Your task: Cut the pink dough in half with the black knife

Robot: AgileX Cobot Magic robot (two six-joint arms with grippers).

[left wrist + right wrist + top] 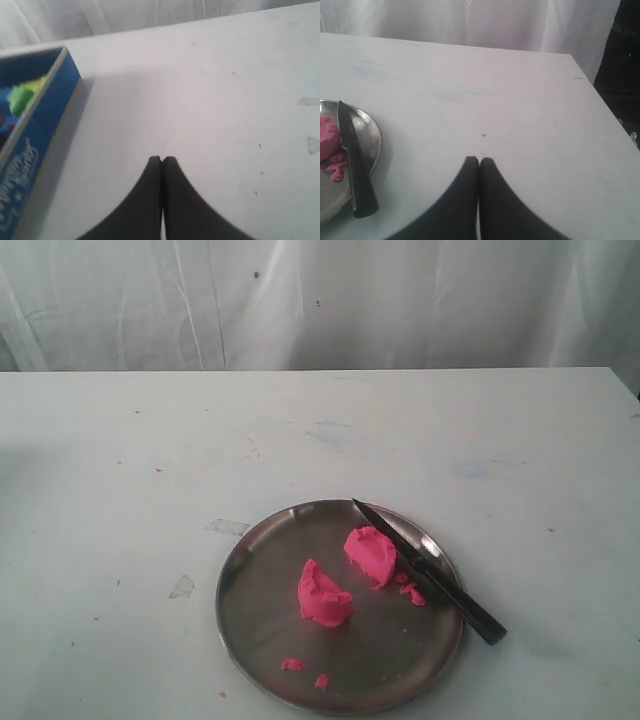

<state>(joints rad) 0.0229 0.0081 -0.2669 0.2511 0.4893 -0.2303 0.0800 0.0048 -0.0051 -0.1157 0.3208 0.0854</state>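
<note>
The dough (345, 575) is seen as two rough, soft pink halves set apart on a round, shiny metal plate (260, 640), with small crumbs (412, 592) nearby. The slim black knife (430, 575) is laid across the plate's rim, its handle overhanging the white, scuffed surface (120, 460). The right pincer (479, 161) is pressed closed and empty, well apart from the knife. The left pincer (162, 160) is likewise closed on nothing, near a blue cardboard box (37, 135).
</note>
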